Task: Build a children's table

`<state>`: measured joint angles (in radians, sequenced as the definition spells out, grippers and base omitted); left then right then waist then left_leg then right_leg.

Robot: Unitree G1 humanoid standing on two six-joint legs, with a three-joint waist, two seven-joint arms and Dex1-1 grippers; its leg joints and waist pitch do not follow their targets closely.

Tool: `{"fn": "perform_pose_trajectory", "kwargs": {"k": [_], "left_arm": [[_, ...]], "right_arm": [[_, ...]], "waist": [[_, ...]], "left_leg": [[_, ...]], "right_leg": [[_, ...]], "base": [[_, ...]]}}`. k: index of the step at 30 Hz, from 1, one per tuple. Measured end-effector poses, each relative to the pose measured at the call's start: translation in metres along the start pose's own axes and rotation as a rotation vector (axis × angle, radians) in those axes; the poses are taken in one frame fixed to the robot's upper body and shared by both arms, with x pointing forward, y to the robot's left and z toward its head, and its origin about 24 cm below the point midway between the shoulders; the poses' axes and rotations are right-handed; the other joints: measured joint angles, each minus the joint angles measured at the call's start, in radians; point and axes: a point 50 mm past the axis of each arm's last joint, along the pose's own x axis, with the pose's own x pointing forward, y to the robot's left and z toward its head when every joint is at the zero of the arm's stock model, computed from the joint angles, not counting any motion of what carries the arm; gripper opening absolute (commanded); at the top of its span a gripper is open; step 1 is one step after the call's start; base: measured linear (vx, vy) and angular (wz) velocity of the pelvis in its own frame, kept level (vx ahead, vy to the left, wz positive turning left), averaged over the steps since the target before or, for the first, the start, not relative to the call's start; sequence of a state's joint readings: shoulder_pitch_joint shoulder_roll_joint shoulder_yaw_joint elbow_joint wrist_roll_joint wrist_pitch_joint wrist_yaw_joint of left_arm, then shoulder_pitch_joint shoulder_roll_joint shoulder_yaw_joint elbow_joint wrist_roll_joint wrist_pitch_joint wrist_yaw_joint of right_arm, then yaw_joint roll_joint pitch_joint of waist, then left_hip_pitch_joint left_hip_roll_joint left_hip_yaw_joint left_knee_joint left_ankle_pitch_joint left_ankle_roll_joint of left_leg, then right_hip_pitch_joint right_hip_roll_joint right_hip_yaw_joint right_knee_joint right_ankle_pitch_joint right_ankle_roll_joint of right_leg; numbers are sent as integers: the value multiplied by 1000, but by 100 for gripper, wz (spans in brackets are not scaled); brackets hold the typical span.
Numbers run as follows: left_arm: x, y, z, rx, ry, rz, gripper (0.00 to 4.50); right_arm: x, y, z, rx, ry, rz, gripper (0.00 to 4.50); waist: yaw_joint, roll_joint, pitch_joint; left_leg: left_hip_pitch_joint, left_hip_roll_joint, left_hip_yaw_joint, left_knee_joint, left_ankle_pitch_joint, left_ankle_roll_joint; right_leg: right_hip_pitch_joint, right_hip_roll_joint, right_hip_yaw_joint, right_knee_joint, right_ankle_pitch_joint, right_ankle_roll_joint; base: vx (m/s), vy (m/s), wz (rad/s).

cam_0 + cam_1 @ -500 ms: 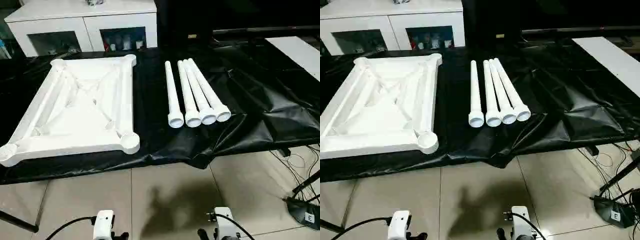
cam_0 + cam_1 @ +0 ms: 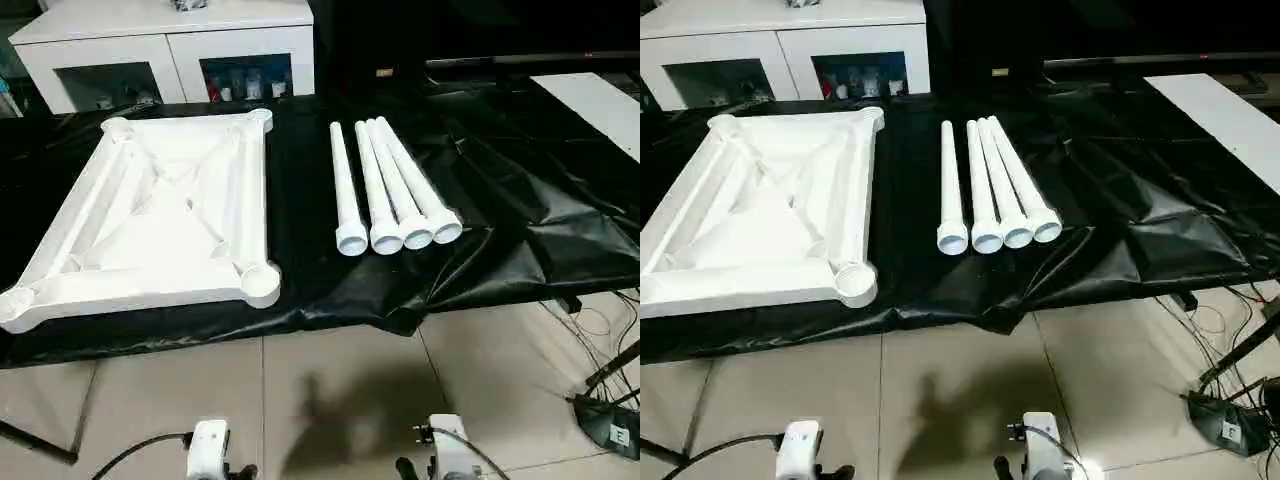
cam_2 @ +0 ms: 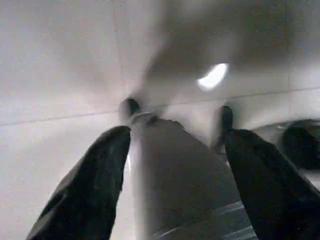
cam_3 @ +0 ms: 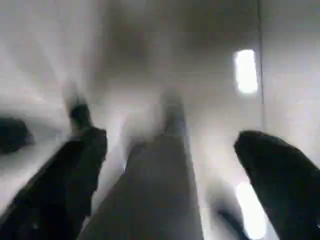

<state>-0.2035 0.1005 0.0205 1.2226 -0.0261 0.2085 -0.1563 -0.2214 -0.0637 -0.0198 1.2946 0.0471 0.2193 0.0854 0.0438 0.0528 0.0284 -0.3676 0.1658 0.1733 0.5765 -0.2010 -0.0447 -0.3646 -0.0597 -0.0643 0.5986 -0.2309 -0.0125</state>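
The children's table lies in parts on a black sheet. Its white top (image 2: 160,210) rests upside down at the left, X-ribs and round corner sockets facing up. Several white tapered legs (image 2: 385,195) lie side by side right of it, open wide ends toward me. Both arms hang low near the bottom edge, well short of the parts: the left wrist end (image 2: 208,448) and the right wrist end (image 2: 447,442) sit over the floor. In the wrist views my left gripper (image 3: 177,135) and right gripper (image 4: 170,135) stand open over floor tiles, holding nothing.
The black sheet (image 2: 520,200) drapes over a raised table whose front edge is above the tiled floor (image 2: 340,380). A white cabinet (image 2: 170,40) stands behind the top. A white board (image 2: 600,100) lies at the far right. Cables and a stand base (image 2: 610,425) sit on the floor at the right.
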Motion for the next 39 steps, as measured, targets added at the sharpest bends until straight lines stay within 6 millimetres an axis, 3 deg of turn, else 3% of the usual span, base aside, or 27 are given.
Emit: {"fn": "perform_pose_trajectory", "kwargs": {"k": [4,11,16,18,20,22,24,25,26,27,28,29,30,31,32,33,34,35,36,37,39], "left_arm": [[1,-1,-6,35,3,6,345],[0,4,-8,39,-1,25,345],[0,5,-7,29,6,41,345],[0,6,-4,28,0,43,345],[0,6,0,31,-11,44,345],[0,5,4,28,-29,45,345],[0,6,3,20,-38,48,345],[0,6,2,15,-40,48,345],[0,7,0,12,-42,49,345],[0,8,-4,10,-35,51,345],[-1,11,2,21,-42,58,345],[-1,10,12,36,-72,58,345],[-2,8,22,49,-121,53,345],[-2,9,20,56,-137,57,345],[-1,7,7,58,-118,56,345],[0,5,0,71,-102,49,345],[-1,7,1,88,-114,53,345],[-2,12,7,95,-138,63,345],[-4,19,9,97,-170,79,345],[-6,26,6,93,-187,95,345],[-9,31,12,78,-246,104,345]], "right_arm": [[0,0,-1,-19,21,5,450],[0,-3,-2,-29,31,-2,450],[0,-2,-2,-34,34,-2,450],[0,-2,-1,-39,32,-3,450],[0,-3,1,-45,28,-4,450],[0,-4,2,-51,25,-6,450],[0,-4,2,-47,19,-9,450],[-1,-5,3,-44,16,-11,450],[-1,-5,4,-41,11,-11,450],[-1,-4,6,-41,1,-8,450],[0,-2,4,-36,-11,-3,450],[0,-3,-5,-32,12,-5,450],[1,-4,-14,-30,43,-11,450],[0,-5,-2,-39,14,-17,450],[-1,-10,8,-38,-39,-33,450],[-2,-15,11,-28,-73,-45,450],[-2,-18,10,-12,-93,-47,450],[-2,-17,13,-2,-111,-36,450],[-3,-13,19,0,-148,-11,450],[-4,-2,36,-4,-226,43,450],[-10,5,62,-23,-351,87,450]], "waist": [[-1,-3,-4],[17,-5,-4],[18,-9,-5],[19,-14,-11],[28,-17,-21],[41,-19,-27],[45,-16,-26],[42,-13,-16],[32,-3,1],[14,27,12],[22,7,18],[61,-8,12],[106,-52,-3],[105,-88,-16],[113,-63,-10],[118,-25,-10],[126,-13,-11],[129,-1,-12],[131,-5,-9],[125,-7,-7],[109,-4,-5]], "left_leg": [[0,1,0,-1,0,0],[0,2,1,0,0,0],[-3,2,1,3,6,9],[-27,4,1,21,6,20],[-74,8,-4,54,8,27],[-110,12,-7,71,14,43],[-118,19,-2,71,19,51],[-106,21,2,71,12,39],[-80,25,3,77,-7,25],[-81,38,-7,74,-18,23],[-76,36,7,67,-18,22],[-81,35,44,57,-17,20],[-104,38,96,42,-10,8],[-121,36,111,88,-18,-40],[-107,21,11,129,-22,-35],[-80,4,-73,176,-40,-36],[-58,2,-85,121,-61,-43],[-52,8,-78,98,-44,-43],[-53,13,-76,84,-32,-37],[-54,15,-84,83,-29,-32],[-52,9,-96,85,-27,-29]], "right_leg": [[1,0,-1,-2,0,0],[0,0,-1,-2,0,0],[-3,0,-2,1,1,-1],[-25,0,-4,15,3,-2],[-67,0,-8,41,11,7],[-97,-1,-18,47,25,4],[-100,-8,-36,30,44,-6],[-94,-21,-52,21,45,1],[-65,-39,-95,3,42,6],[-23,-43,-138,0,35,10],[-21,-61,-139,152,-76,-4],[19,-61,-136,199,-127,-20],[63,-50,-104,203,-185,-27],[69,-48,-39,210,-304,7],[76,-39,-36,209,-295,11],[86,-28,-37,194,-279,16],[87,-22,-34,167,-257,17],[83,-11,-27,148,-234,24],[77,-7,-18,138,-222,20],[63,-2,0,144,-209,18],[49,-13,15,147,-198,38]], "base": [[0,0,0],[0,0,0],[0,0,0],[0,0,0],[-46,0,1],[-109,7,1],[-127,18,-3],[-237,79,-12],[-237,79,-12],[-167,81,-21],[42,86,-10],[0,0,0],[1,-22,25],[137,-260,34],[241,-104,-2],[241,-104,-2],[-7,115,11],[-119,76,37],[-119,76,37],[-119,34,-4],[-71,-1,-26]]}}
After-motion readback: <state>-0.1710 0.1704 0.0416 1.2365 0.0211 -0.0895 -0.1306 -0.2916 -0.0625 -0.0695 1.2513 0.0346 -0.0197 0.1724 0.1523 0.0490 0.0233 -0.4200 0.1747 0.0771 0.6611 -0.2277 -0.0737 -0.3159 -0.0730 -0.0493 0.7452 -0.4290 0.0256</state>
